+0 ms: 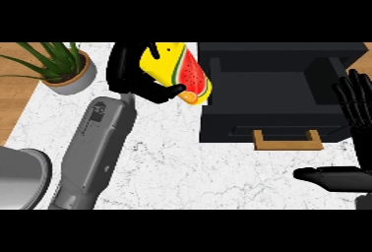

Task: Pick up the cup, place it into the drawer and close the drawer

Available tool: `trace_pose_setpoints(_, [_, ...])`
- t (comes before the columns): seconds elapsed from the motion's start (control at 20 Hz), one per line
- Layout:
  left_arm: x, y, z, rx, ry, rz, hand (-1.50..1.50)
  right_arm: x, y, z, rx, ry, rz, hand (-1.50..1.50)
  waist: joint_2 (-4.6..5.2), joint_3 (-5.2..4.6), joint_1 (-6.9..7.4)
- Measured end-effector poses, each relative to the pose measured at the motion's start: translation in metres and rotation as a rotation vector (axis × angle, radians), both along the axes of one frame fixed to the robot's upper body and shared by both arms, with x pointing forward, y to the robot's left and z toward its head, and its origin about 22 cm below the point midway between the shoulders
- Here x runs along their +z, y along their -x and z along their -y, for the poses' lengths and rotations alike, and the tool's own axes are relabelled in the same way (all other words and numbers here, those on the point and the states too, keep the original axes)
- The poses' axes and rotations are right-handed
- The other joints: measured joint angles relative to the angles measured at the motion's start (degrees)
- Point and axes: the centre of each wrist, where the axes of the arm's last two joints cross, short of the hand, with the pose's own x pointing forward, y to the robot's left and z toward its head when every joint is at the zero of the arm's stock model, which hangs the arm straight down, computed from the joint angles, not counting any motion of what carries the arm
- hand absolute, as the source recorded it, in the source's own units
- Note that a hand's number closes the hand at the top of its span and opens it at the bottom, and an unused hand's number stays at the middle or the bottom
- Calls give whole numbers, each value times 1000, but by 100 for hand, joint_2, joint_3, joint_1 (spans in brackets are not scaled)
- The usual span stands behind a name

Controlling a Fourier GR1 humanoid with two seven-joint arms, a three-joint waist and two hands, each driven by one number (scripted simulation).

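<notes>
I look down on a white counter (181, 162) with thin grey lines in it. Brown wood (11, 118) shows along its left side. A green plant (54, 61) in a grey pot (73, 83) stands at the far left. A round grey thing (22, 177) sits at the near left.

We're at a kitchen counter here, folks: a white marble top (189, 167), with warm wood (11, 118) showing past its left edge. A leafy plant (51, 59) in a grey pot (73, 81) sits in the far left corner. On the marble stands a black drawer (247, 118) with a wooden handle (287, 145), all very domestic.
</notes>
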Motion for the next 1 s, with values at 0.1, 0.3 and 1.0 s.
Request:
trace_pose_setpoints(0.1, [15, -3, 16, 1, -19, -12, 150, 3, 1, 1, 5, 0, 4, -150, 6, 0, -29])
trace_pose_setpoints(0.3, [39, -14, 43, 16, -59, -30, 150, 1, 2, 0, 5, -1, 10, -150, 23, 0, -74])
trace_pose_setpoints(1.0, [56, -32, 104, 42, -117, -185, 150, 4, -7, 5, 34, 4, 18, -150, 63, -1, -237])
